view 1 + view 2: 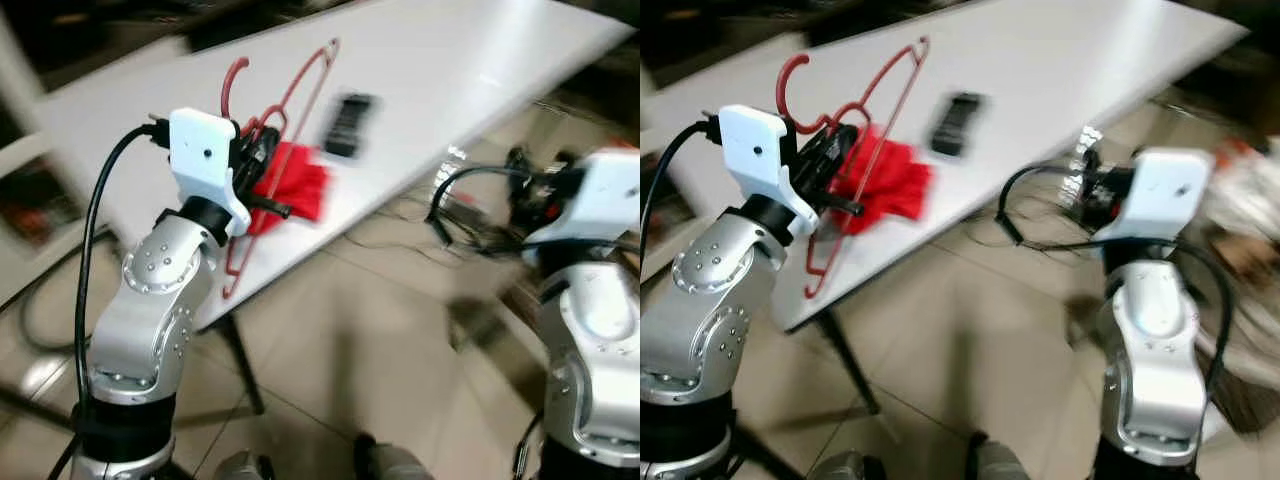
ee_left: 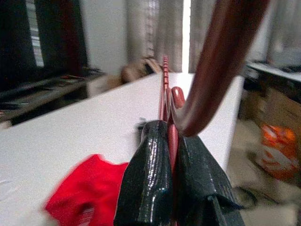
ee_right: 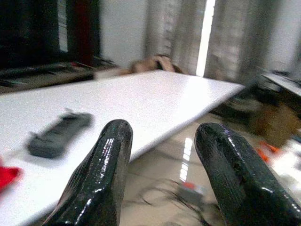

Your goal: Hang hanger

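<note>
The left pincer (image 2: 171, 155) is clamped on the red hanger (image 1: 300, 85) near its neck, above the near edge of the white desk (image 1: 480, 50). The hanger's long axis runs from the pincer toward one o'clock across the desk, its hook (image 1: 232, 80) curling at eleven o'clock. The right pincer (image 3: 162, 155), fingers apart and empty, hovers well apart, off the desk's edge at three o'clock.

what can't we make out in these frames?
- Dark flat rectangular object on the white table: motion blur in both eye views, type unreadable.
- Red plastic hanger: lower part behind the left end effector and its white wrist housing.
- Red crumpled cloth: blurred, cut by the left wrist view's edge.
- Right end effector: open; floor clutter beyond it blurred.
</note>
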